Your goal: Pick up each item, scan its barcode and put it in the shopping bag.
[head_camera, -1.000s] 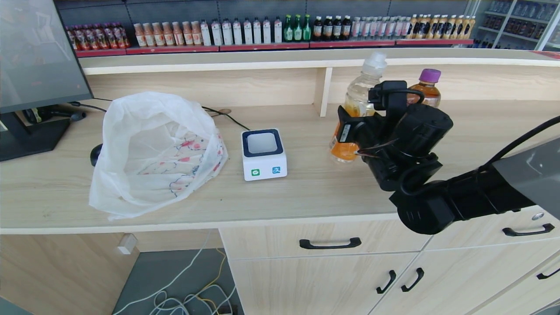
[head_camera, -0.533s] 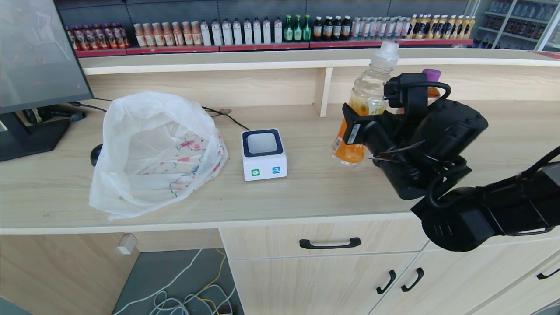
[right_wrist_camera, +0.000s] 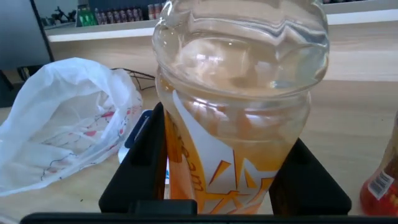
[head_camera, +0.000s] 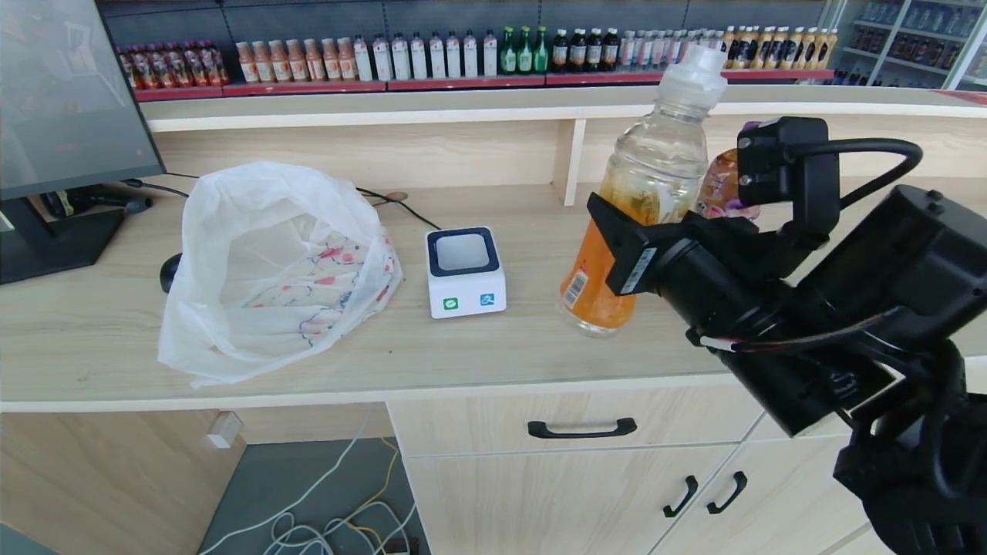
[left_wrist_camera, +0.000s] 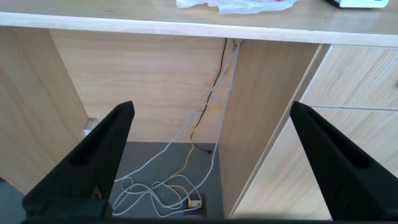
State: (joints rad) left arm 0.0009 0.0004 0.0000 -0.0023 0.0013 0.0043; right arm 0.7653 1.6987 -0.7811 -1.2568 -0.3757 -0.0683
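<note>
Our right gripper [head_camera: 636, 258] pinches the bottle [head_camera: 655, 166] across its labelled middle. The jaws press on either side, the clear neck rises above them and the orange base hangs below. We judge this mid-body hold keeps the barcode [head_camera: 574, 289], low on the label beneath the jaws, uncovered for reading. The bottle leans slightly and seems clear of the counter [head_camera: 501, 347]. The scanner [head_camera: 465, 270] sits to the jaws' left, window up. The bag [head_camera: 270, 270] lies farther that way, its mouth open to receive. A second bottle [head_camera: 721, 189] stands just behind the jaws. Our left gripper [left_wrist_camera: 211, 162] is held slightly above counter level, its jaws spread wide and empty, out of the way.
</note>
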